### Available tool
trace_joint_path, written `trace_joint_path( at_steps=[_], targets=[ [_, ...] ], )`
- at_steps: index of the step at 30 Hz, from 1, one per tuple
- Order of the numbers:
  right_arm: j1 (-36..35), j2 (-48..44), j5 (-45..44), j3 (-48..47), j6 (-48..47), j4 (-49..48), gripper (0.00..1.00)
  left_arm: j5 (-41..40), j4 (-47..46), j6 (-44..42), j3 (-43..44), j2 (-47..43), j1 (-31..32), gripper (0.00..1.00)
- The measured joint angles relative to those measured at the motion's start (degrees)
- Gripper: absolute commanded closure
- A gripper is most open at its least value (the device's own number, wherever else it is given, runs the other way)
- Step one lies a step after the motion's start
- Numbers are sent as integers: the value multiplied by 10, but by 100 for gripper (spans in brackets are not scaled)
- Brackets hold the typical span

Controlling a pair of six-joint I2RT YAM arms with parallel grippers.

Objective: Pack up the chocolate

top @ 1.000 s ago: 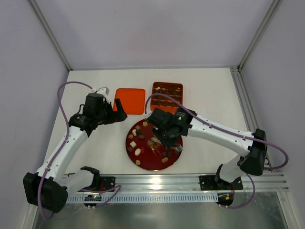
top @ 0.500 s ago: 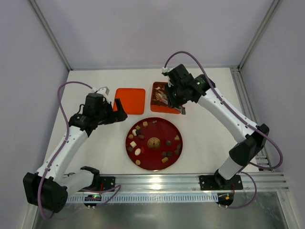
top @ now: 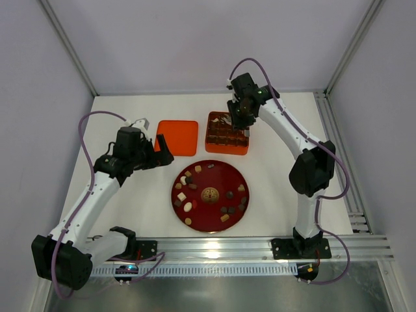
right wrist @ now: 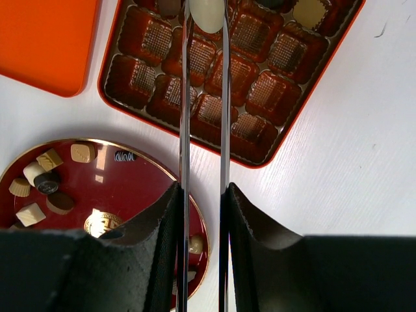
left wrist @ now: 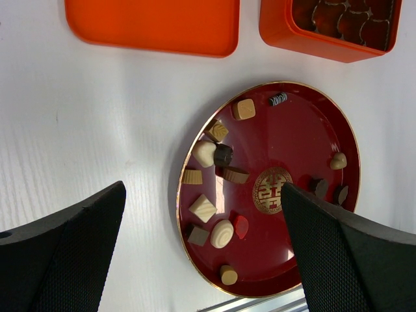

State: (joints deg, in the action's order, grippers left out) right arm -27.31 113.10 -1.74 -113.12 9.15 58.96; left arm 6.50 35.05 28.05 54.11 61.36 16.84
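Swung from the plate [top: 224, 179] within 1 second, the right gripper [right wrist: 207, 16] hangs over the tray [right wrist: 270, 91], pinched narrow on 1 cream chocolate [right wrist: 208, 13], apparently lined up to drop it into a cell. The frame edge crops it, hiding its long axis. Over 10 other chocolates [left wrist: 221, 233] lie scattered on the plate. The left gripper [top: 162, 151] waits wide open above the counter [top: 130, 201], likely to stay clear.
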Motion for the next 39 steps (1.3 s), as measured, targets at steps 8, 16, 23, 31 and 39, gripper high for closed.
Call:
trace_joint_path(
  at_steps=[8,16,23,31,39],
  targets=[
    [0,10,22,-2,0,-12,67,0,0,0,0,0,0,0],
    [0,11,23,13,0,-23,67,0,0,0,0,0,0,0],
    [0,11,23,21,0,-24,66,0,0,0,0,0,0,0],
    [0,11,11,21,0,-24,61,0,0,0,0,0,0,0],
    [0,11,4,23,0,-24,57,0,0,0,0,0,0,0]
  ],
)
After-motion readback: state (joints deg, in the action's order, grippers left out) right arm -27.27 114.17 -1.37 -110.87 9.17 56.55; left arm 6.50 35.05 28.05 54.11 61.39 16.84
